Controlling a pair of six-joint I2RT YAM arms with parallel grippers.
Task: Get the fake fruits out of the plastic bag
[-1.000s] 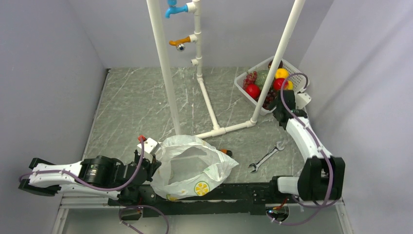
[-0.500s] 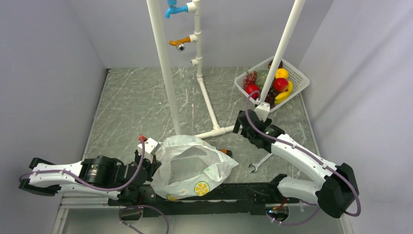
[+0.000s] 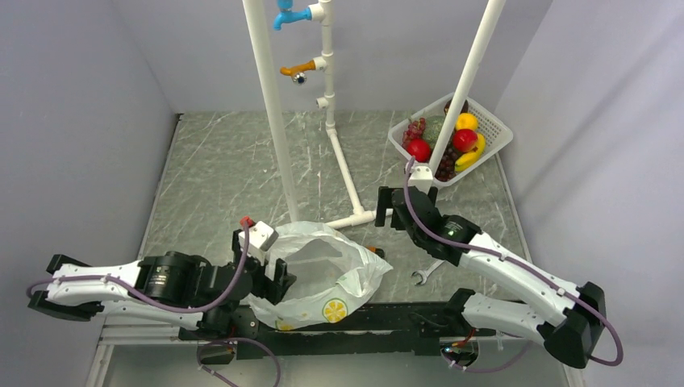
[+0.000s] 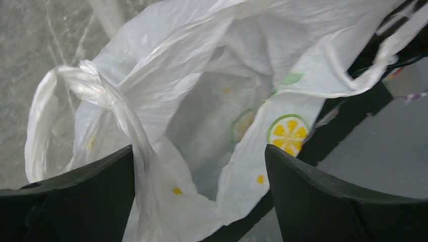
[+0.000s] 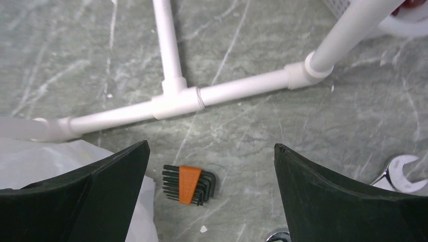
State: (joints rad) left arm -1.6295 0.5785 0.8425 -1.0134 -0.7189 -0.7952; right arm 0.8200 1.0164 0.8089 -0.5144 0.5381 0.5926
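plastic bag [image 3: 323, 274] maybe touches the spread left gripper [image 4: 199, 147]; right gripper [image 5: 211, 144] spread too.

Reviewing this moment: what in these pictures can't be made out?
- Bottom of the plastic bag: left wrist view, its own folds hide it, so any fruit left inside cannot be told.
- Fake fruits in the basket: top view, a white pipe crosses them; count unclear.
- Wrench: top view, the right arm covers its far end.

The plastic bag [image 3: 323, 278] lies crumpled and open-mouthed before me; the fake fruits [image 3: 464, 139] seem piled in the far basket [image 3: 494, 121].
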